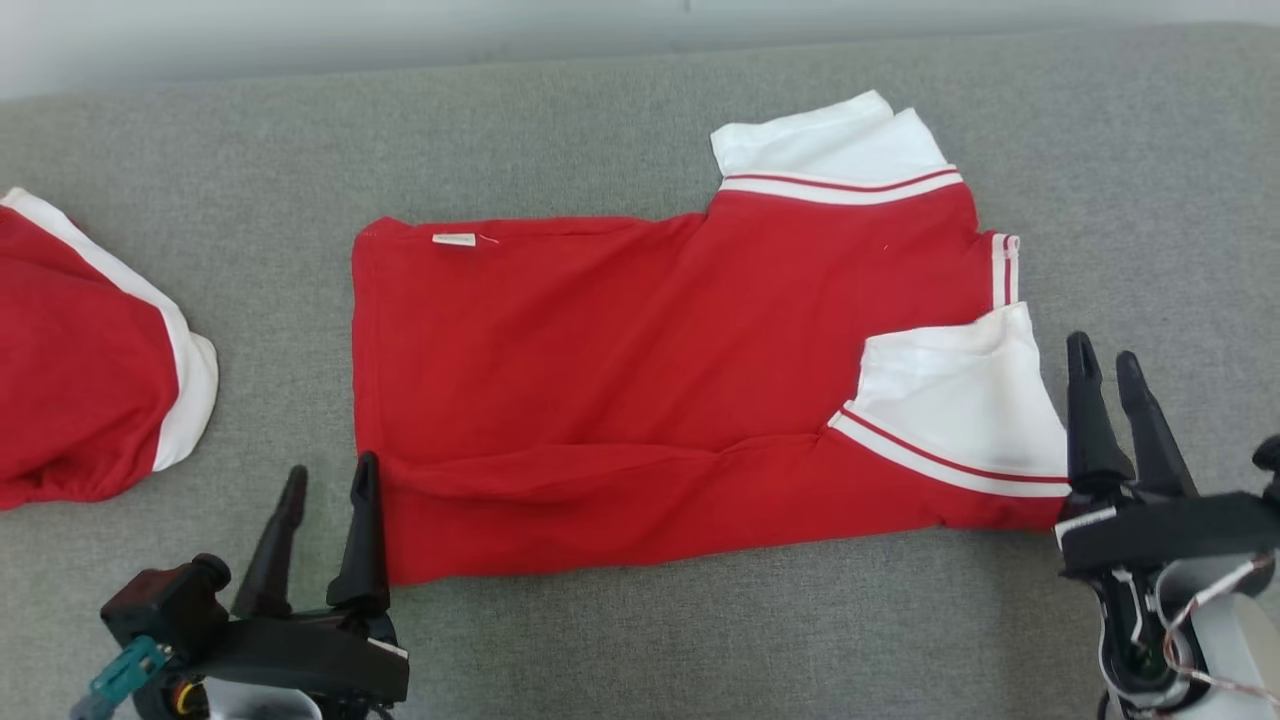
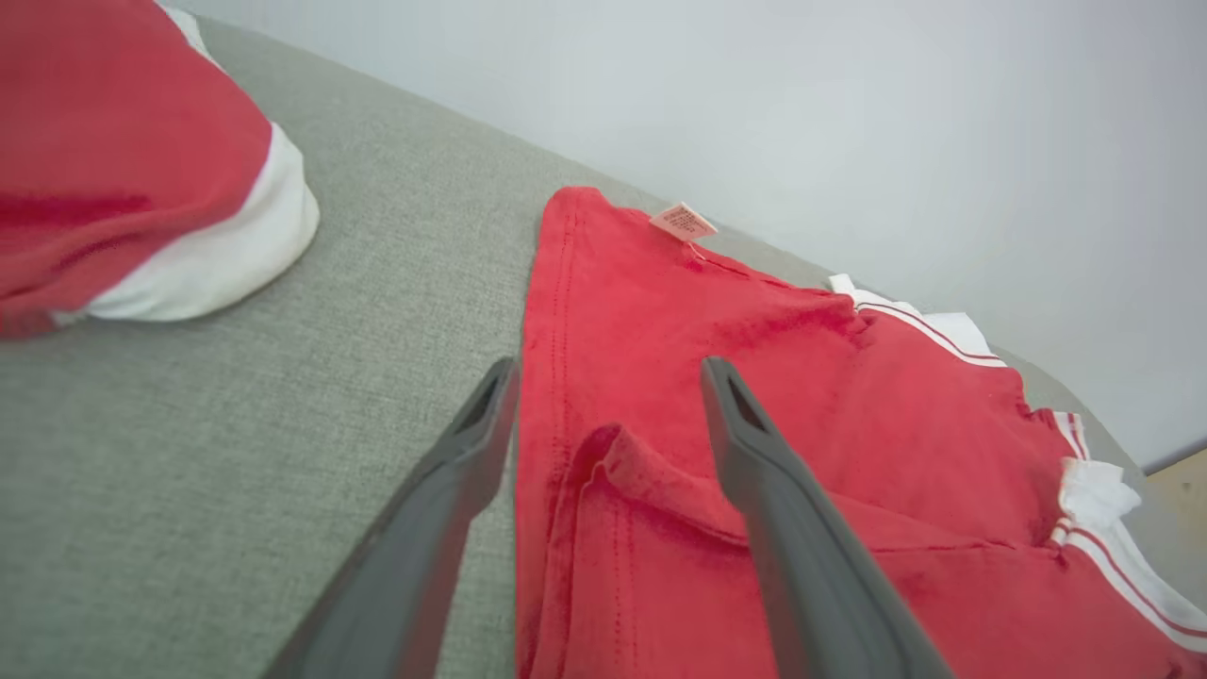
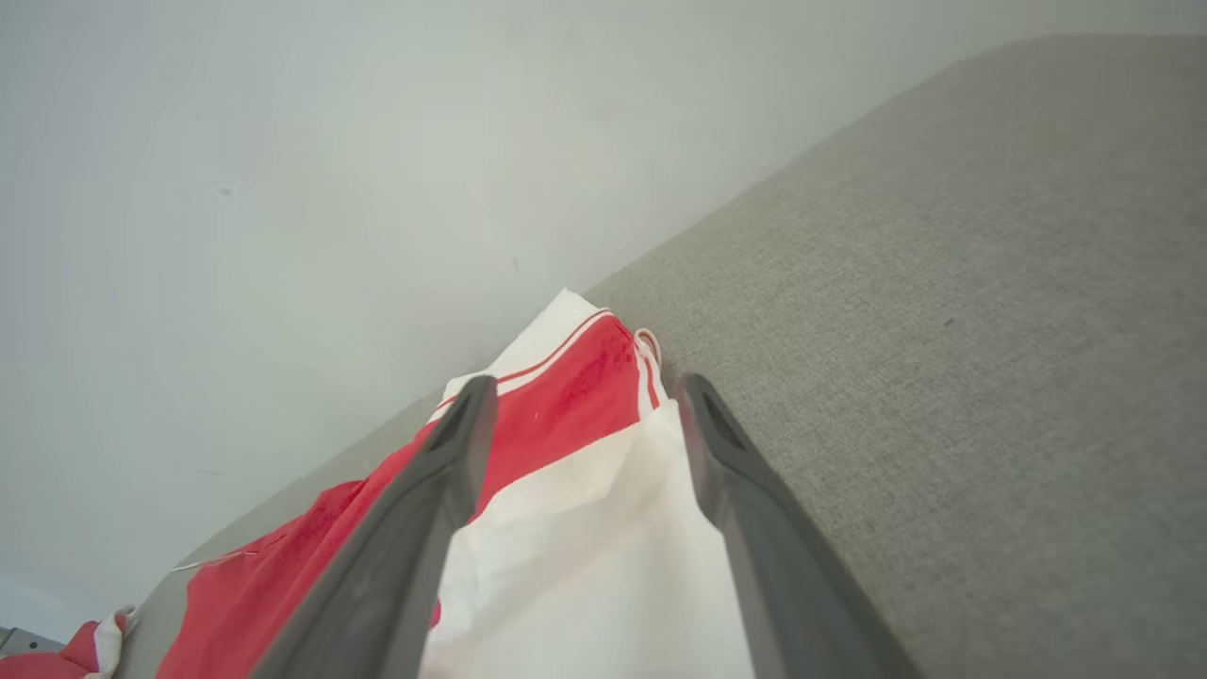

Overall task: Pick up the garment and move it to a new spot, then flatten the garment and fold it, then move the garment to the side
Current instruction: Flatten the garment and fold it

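I see the red garment (image 1: 620,380) lying partly folded, mid-table (image 1: 640,640). Left hand (image 1: 332,465) spread at its near-left corner, right hand (image 1: 1102,350) spread beside the white sleeve (image 1: 960,400). Neither pinches anything.

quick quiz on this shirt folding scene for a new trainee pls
1. True or false: the left tool is shut on the red shirt.
2. The shirt's sleeves are: A white, B blue, C black.
3. Fill in: in the head view, a second red garment lies to the shirt's ___.
Key: 1 false; 2 A; 3 left.
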Controlling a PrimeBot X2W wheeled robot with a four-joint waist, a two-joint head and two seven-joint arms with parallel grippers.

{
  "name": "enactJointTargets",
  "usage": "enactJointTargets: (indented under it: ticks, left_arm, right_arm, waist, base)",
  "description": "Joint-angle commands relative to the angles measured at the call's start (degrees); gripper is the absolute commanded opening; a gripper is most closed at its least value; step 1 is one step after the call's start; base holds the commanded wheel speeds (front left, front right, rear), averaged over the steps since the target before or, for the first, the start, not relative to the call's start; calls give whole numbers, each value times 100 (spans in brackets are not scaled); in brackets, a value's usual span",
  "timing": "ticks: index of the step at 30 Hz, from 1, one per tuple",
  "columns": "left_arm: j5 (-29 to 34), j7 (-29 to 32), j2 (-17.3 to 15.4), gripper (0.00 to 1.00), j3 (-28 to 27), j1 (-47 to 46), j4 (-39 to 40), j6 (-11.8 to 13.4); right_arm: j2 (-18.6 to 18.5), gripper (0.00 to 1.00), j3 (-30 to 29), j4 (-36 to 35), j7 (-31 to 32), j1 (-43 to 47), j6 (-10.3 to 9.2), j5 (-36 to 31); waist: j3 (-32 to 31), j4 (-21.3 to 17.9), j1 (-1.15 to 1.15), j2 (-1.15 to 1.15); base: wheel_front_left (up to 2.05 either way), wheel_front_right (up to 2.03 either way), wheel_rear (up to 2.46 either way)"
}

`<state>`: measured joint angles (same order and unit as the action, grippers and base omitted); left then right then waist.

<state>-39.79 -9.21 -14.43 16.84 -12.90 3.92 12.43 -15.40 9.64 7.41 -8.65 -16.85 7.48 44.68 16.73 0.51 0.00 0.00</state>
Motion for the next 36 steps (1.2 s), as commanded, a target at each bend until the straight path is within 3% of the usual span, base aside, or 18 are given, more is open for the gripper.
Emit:
enactJointTargets:
  ticks: [1,9,18,36]
  left_arm:
    - [142,-68,-46,100,17,2,29,64]
    - [1148,-313,-303,100,161,137,353,696]
    - [1534,-250,-522,100,259,578,319,1027]
    - [1554,-100,-565,100,493,729,198,1009]
  right_arm:
    - [-47,100,19,-62,-64,99,2,-91]
    - [-113,100,-45,-739,-449,814,2,-1609]
    - [159,100,-182,-1296,-246,1739,2,-2682]
    - [248,100,-125,-1511,71,2182,2,-2890]
  waist:
    - [-114,-11,0,0]
    - [-477,-37,0,0]
    - [-881,-138,0,0]
    - [-1080,-123,0,0]
  base:
    - [0,0,0]
    - [0,0,0]
    - [0,0,0]
    - [0,0,0]
